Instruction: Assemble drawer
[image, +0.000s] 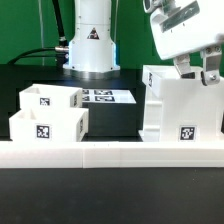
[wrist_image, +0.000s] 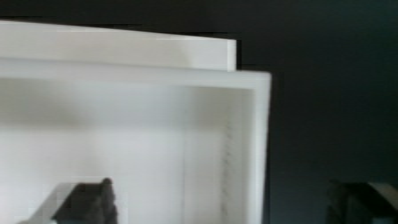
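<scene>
The tall white box casing (image: 180, 108) stands at the exterior view's right, with a square tag low on its front. My gripper (image: 196, 68) hangs right over its top edge. In the wrist view the casing's side wall (wrist_image: 249, 140) runs between my two dark fingertips (wrist_image: 82, 200). The gripper (wrist_image: 222, 205) is open, its jaws wide apart on either side of that wall and not touching it. Two small white trays sit at the exterior view's left: one farther back (image: 48, 97), one nearer (image: 46, 125) with a tag on its front.
A long low white rail (image: 110, 153) runs across the front of the table. The marker board (image: 102, 97) lies flat behind the trays. The arm's white base (image: 90, 40) stands at the back, with cables beside it.
</scene>
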